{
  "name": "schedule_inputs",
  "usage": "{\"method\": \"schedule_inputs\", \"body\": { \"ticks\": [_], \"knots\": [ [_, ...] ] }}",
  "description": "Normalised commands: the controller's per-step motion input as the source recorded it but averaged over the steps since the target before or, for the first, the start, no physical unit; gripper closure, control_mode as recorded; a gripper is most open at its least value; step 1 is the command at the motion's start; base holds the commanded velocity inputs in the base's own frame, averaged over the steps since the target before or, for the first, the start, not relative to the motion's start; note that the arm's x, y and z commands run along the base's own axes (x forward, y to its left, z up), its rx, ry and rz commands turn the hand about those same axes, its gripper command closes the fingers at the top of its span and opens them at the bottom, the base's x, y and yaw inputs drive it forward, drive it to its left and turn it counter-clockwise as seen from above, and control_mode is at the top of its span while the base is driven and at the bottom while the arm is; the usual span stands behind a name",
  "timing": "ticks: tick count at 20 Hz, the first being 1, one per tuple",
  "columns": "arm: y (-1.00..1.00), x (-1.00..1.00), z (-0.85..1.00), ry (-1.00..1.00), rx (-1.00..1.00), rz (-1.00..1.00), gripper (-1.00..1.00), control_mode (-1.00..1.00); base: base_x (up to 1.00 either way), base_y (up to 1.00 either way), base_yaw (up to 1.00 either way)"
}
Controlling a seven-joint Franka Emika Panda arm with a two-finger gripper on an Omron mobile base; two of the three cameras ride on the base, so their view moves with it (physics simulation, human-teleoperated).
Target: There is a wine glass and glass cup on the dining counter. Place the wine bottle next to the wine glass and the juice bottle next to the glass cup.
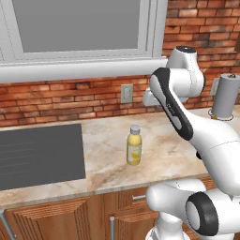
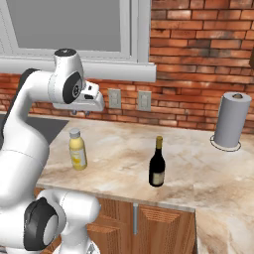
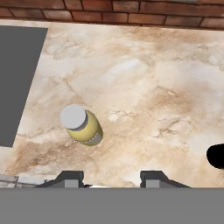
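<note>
The juice bottle [image 1: 134, 146] [image 2: 77, 150] stands upright on the marbled worktop, yellow with a grey cap. From above, the juice bottle [image 3: 82, 124] lies a little ahead and to the left of my gripper [image 3: 111, 179]. The gripper [image 2: 81, 113] hangs above the worktop, pointing down, open, with nothing between its fingers. The wine bottle [image 2: 157, 164] stands upright to the right of the juice bottle, and a dark part of the wine bottle [image 3: 216, 156] shows at the right edge of the hand view. The wine glass, the glass cup and the dining counter are out of view.
A dark cooktop [image 1: 40, 154] [image 3: 17, 78] is set into the worktop left of the juice bottle. A paper towel roll [image 2: 232, 120] [image 1: 226, 96] stands at the back right. The brick wall with outlets [image 2: 144, 100] runs behind the worktop.
</note>
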Motion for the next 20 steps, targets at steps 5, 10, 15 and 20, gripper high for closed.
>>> {"method": "schedule_inputs", "body": {
  "ticks": [5, 10, 15, 20],
  "knots": [
    [0.03, 0.00, 0.00, 0.00, 0.00, 0.00, -1.00, -1.00, 0.00, 0.00, 0.00],
    [0.08, 0.00, 0.00, 0.01, 0.00, 0.00, -1.00, -1.00, 0.00, 0.00, 0.00],
    [0.12, 0.00, 0.00, 0.05, 0.00, 0.00, -1.00, -1.00, 0.00, 0.00, 0.00],
    [0.17, 0.00, -0.01, 0.05, 0.00, 0.00, -1.00, -1.00, 0.00, 0.00, 0.00]
  ]
}}
